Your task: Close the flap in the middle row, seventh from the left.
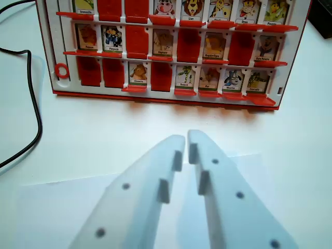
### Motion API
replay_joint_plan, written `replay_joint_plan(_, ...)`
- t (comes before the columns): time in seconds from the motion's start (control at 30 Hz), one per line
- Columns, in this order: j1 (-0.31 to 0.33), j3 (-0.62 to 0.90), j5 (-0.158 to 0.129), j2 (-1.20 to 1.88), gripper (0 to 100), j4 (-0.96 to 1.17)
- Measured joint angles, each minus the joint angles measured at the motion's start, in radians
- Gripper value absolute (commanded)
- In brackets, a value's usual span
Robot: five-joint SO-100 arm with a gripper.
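Observation:
A red and white flap board lies on the white table across the top of the wrist view. Its flaps either show animal pictures or a plain red face. In the middle row the seventh place from the left shows plain red, between a picture flap and another picture flap. My white gripper reaches in from the bottom, well short of the board's near edge. Its fingertips stand almost together with only a thin slit and nothing between them.
A black cable loops over the table at the left. A white sheet of paper lies under the gripper. A dark object shows at the top right corner. Bare table separates gripper and board.

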Motion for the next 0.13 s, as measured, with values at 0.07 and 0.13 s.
replay_joint_plan(0.07, -0.012, -0.014, 0.000, 0.002, 0, 0.002)
replay_joint_plan(0.13, -0.021, -0.028, -0.002, 0.002, 0, 0.014)
